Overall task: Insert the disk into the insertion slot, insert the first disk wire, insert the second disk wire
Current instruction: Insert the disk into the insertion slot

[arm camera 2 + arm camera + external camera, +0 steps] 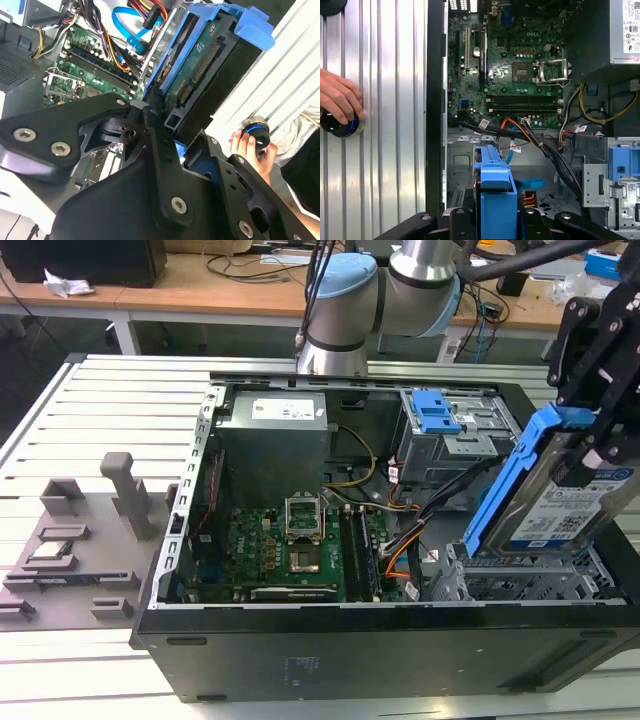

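Note:
My gripper (592,452) is shut on the disk (570,508), a silver drive with a white label in a bright blue carrier. The disk hangs tilted at the exterior view's right, its lower end just over the insertion slot (515,578), a silver perforated cage inside the open computer case. In the second wrist view the disk (207,57) shows its connector edge between the black fingers (160,112). The second disk wire (129,31), a flat light-blue cable, lies loose beside an orange, red and yellow wire bundle (150,12). In the first wrist view the blue carrier (495,187) stands above the cage (462,162).
The motherboard (285,545) fills the case floor, with the power supply (275,435) behind it and a taller grey cage with blue latches (440,420). Black cables (450,495) cross near the slot. A person's hand (337,97) rests on a round knob (340,125) on the slatted table.

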You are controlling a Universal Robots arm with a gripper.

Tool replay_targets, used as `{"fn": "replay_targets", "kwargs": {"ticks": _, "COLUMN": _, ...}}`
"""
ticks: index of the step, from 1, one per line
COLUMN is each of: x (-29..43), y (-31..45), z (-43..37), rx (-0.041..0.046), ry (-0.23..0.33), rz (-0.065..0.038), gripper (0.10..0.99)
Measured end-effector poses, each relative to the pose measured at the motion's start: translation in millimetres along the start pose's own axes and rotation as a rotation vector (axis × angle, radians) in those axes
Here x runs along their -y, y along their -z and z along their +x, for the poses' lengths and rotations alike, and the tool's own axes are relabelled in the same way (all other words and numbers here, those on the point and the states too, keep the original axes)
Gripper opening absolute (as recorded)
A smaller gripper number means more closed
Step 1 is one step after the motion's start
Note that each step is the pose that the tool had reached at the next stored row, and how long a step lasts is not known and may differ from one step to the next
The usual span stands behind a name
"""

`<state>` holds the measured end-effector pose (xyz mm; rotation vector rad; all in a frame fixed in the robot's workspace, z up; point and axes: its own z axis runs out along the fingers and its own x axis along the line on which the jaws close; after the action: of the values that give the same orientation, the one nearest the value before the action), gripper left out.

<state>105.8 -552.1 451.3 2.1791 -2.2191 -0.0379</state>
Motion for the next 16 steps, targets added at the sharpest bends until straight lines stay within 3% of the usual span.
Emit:
{"fn": "replay_targets", "kwargs": {"ticks": 9, "x": -1.8, "y": -14.6, "z": 0.0, "rx": -0.0002, "ry": 0.0, "rz": 0.0, "gripper": 0.365}}
{"fn": "replay_targets", "kwargs": {"ticks": 16, "x": -0.8, "y": -31.7, "z": -0.1, "rx": 0.0001, "ry": -0.001, "rz": 0.0, "gripper": 0.365}}
